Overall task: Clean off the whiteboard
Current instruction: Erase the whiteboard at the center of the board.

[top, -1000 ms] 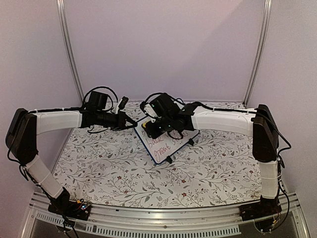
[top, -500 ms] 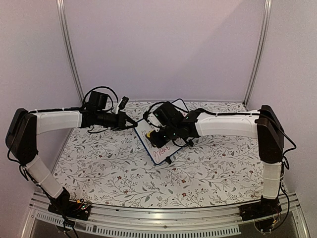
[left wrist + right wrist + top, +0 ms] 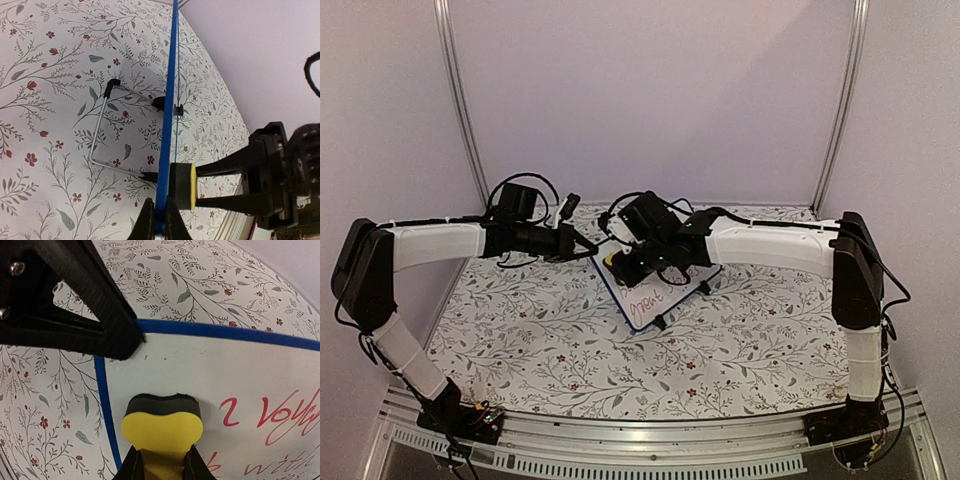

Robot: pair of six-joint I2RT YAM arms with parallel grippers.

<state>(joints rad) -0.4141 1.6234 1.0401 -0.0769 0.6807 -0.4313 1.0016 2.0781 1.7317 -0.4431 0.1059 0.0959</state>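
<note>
The whiteboard [image 3: 665,292] stands tilted at the table's middle, with a blue frame [image 3: 102,405] and red handwriting [image 3: 272,415] on its right part. Its left part is wiped white. My left gripper [image 3: 156,222] is shut on the board's blue edge [image 3: 167,125], seen edge-on; it shows in the top view [image 3: 582,247] at the board's far-left corner. My right gripper [image 3: 160,467] is shut on a yellow sponge eraser [image 3: 161,432] with a dark felt face [image 3: 162,406] pressed against the board near its upper left corner. The eraser also shows in the left wrist view [image 3: 182,186].
The board's wire stand [image 3: 102,130] with black feet rests on the floral tablecloth [image 3: 550,340]. Metal posts [image 3: 460,100] rise at the back corners. An aluminium rail [image 3: 640,430] runs along the near edge.
My right gripper has swept the eraser down the board and back up to its upper left part. The left arm has held still on the board's edge.
</note>
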